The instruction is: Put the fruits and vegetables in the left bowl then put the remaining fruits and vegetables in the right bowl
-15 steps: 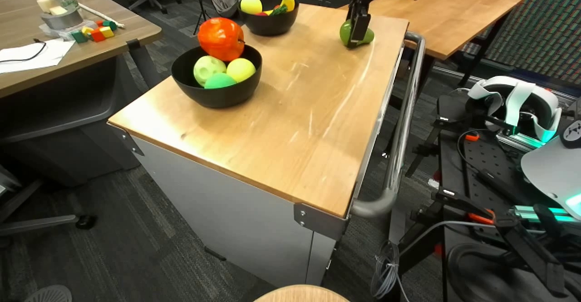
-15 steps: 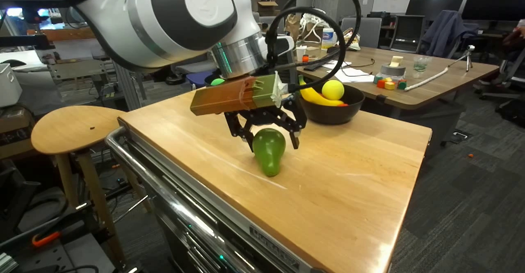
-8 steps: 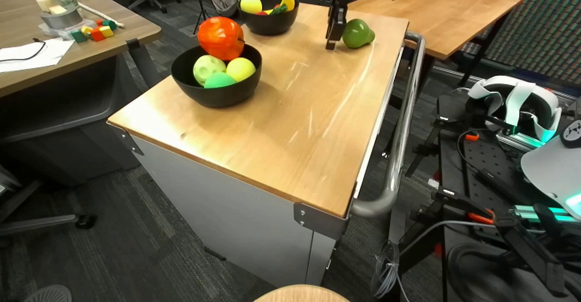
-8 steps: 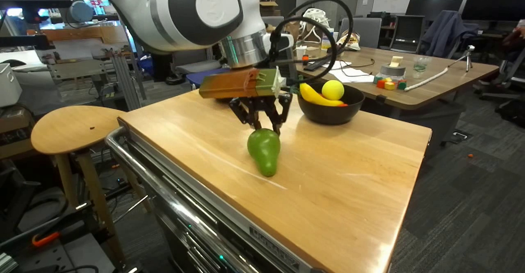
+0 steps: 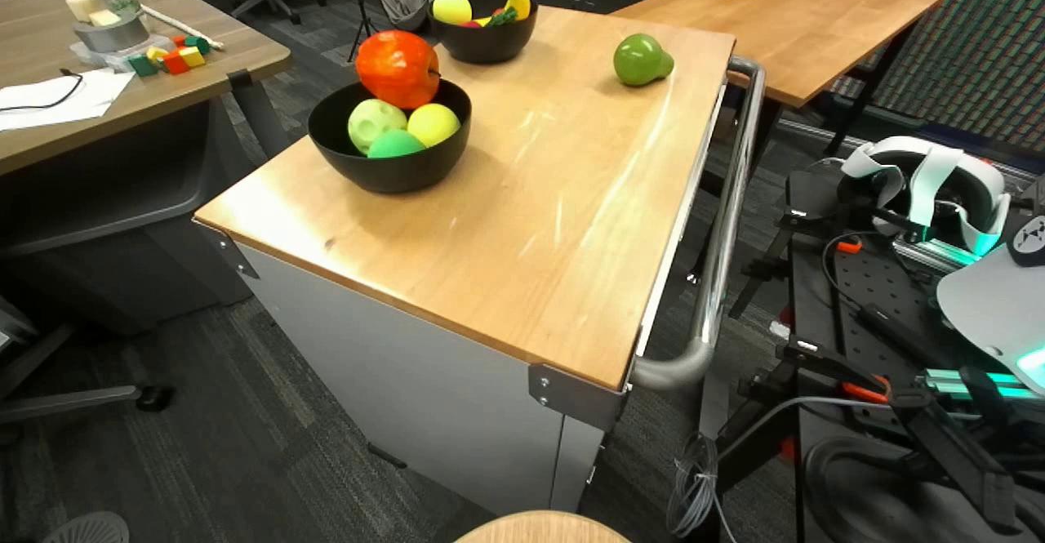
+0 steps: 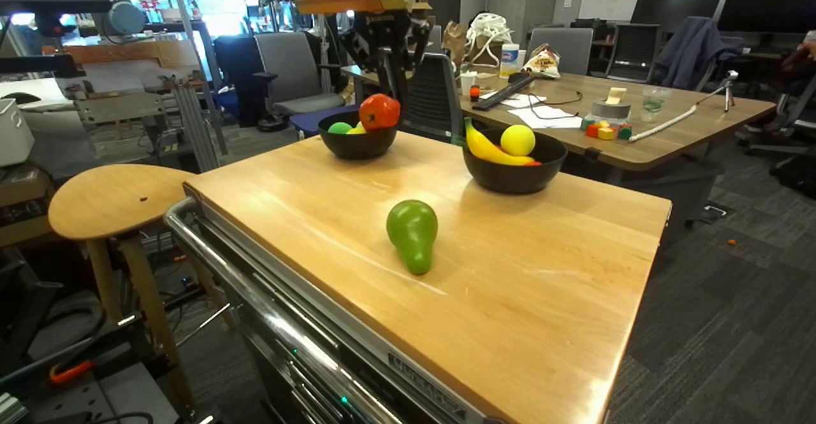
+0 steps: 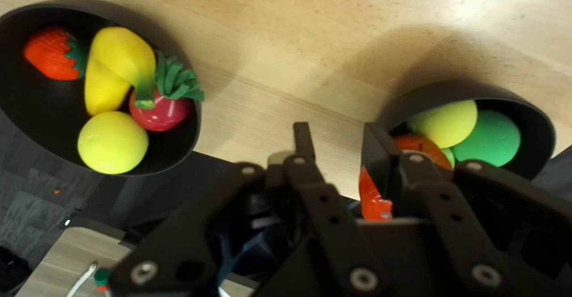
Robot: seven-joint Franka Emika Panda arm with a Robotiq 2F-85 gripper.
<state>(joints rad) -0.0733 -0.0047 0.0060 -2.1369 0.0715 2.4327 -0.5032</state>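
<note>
My gripper (image 7: 337, 138) has its fingers (image 7: 304, 140) apart: in the wrist view the wooden top (image 7: 268, 80) shows through between them. In an exterior view I hang higher than the green pear (image 6: 413, 233) and well apart from it. The pear lies on its side on the wooden top, its narrow end turned toward the metal rail (image 5: 729, 200) that runs near it.

In an exterior view, behind the pear and to its right, I see a black bowl (image 6: 515, 178). In it are a banana (image 6: 488, 148) and a round yellow fruit (image 6: 517, 140); from the wrist I also find a strawberry (image 7: 53, 55) there and a radish (image 7: 161, 111), whose green leaves (image 7: 176, 80) reach over the rim.

Behind the pear and to its left, in an exterior view, is the second black bowl (image 6: 357, 148). A red-orange fruit (image 5: 397, 69) sits highest in it, well above the rim, with a green fruit (image 5: 396, 144), a yellow fruit (image 5: 433, 125) and a pale, pitted fruit (image 5: 375, 126) just beside and below it. In the wrist view my fingers hide part of this bowl. The pear is outside both bowls, well apart from each.

Farther from the pear than either bowl stands a desk (image 6: 695, 124) with papers (image 6: 551, 123) on it. A stool (image 6: 121, 201) stands to the pear's left, beside the wooden top.
</note>
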